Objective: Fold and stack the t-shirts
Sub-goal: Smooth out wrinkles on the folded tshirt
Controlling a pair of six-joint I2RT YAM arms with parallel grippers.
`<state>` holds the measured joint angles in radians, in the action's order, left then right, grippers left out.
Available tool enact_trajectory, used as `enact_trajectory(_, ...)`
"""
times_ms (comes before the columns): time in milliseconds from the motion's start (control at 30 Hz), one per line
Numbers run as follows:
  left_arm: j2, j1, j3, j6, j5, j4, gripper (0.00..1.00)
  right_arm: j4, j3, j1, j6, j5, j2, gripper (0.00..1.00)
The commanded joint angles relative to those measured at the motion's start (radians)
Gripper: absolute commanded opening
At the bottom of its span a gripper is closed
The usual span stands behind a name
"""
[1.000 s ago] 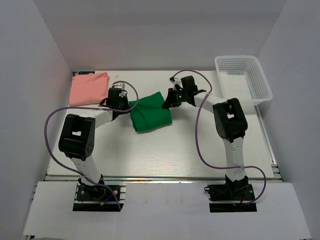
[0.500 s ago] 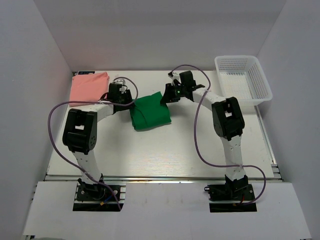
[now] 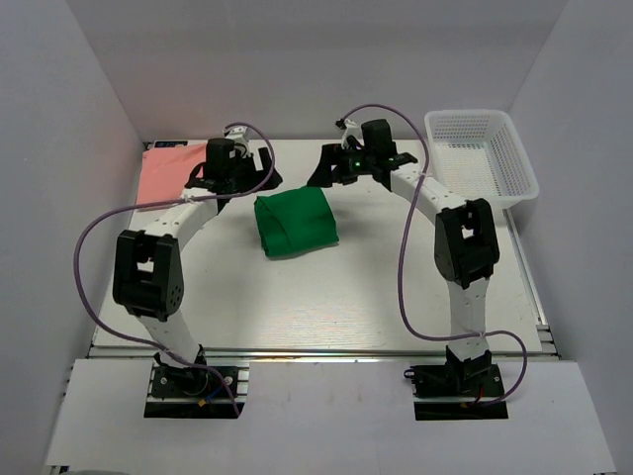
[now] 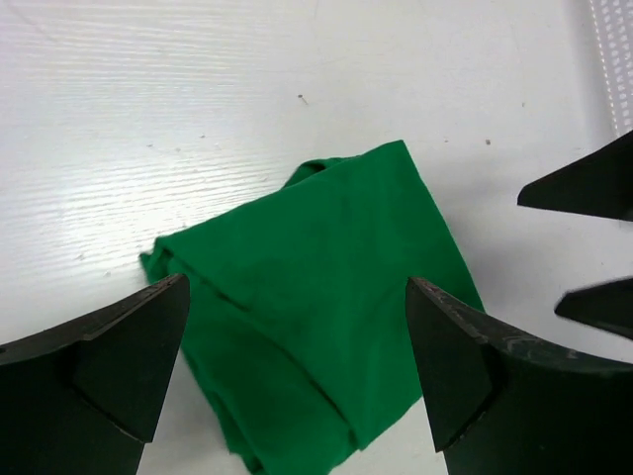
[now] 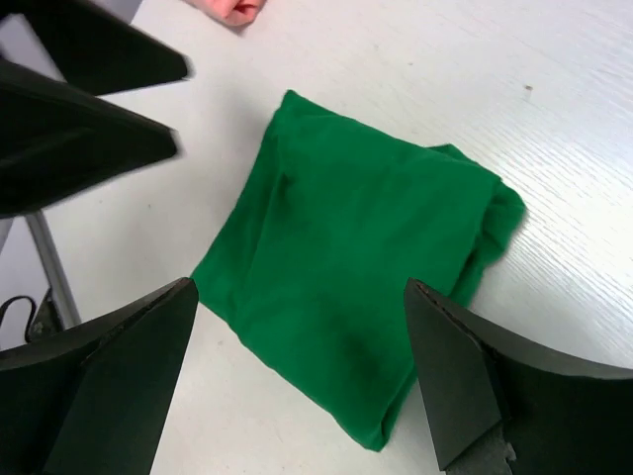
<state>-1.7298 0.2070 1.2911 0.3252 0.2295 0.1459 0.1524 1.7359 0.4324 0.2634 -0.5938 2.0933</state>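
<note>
— The t-shirts: what could go wrong from here?

— Left to right, then. The salmon-pink cloth t-shirt [image 3: 163, 178] lies flat at the upper left of the top view, its right edge hidden by the left arm. The emerald-green cloth t-shirt [image 3: 295, 224] is a folded rectangle at centre frame on the white table [image 3: 326, 297], apart from the pink one, so I judge the stacking is not yet done. Its layers look loose and rounded along 1 edge. A pinch that catches only the upper layer could let the bundle fall open in the carry, and 2 arms pulling unevenly could skew it.

— And the grippers?

— The left gripper [image 4: 295, 287], above the green shirt's left corner in the top view, is spread wide and carries nothing. Its wrist view shows green cloth between the fingers, seemingly beneath them and untouched. The right gripper [image 5: 302, 289], above the shirt's right corner, is equally wide apart and empty. The white plastic mesh basket [image 3: 522, 166] sits at the upper right, away from both.
</note>
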Motion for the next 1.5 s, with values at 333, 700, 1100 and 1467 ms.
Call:
enact_trajectory(333, -0.408, -0.026, 0.171, -0.017, 0.12, -0.032, 1.0, -0.364, 0.168, 0.008, 0.28, -0.189, 0.364, 0.9)
enact_trajectory(700, -0.453, -0.103, 0.083, 0.018, 0.282, -0.143, 1.0, -0.352, 0.07, -0.027, 0.311, -0.127, 0.418, 0.9)
enact_trajectory(1100, -0.165, -0.09, 0.182, 0.051, 0.21, 0.033, 1.0, -0.215, -0.073, 0.02, 0.063, 0.012, -0.028, 0.9)
enact_trajectory(1467, 0.02, -0.07, -0.095, 0.123, 0.024, 0.144, 1.0, -0.361, -0.744, 0.045, 0.045, 0.285, -0.582, 0.9)
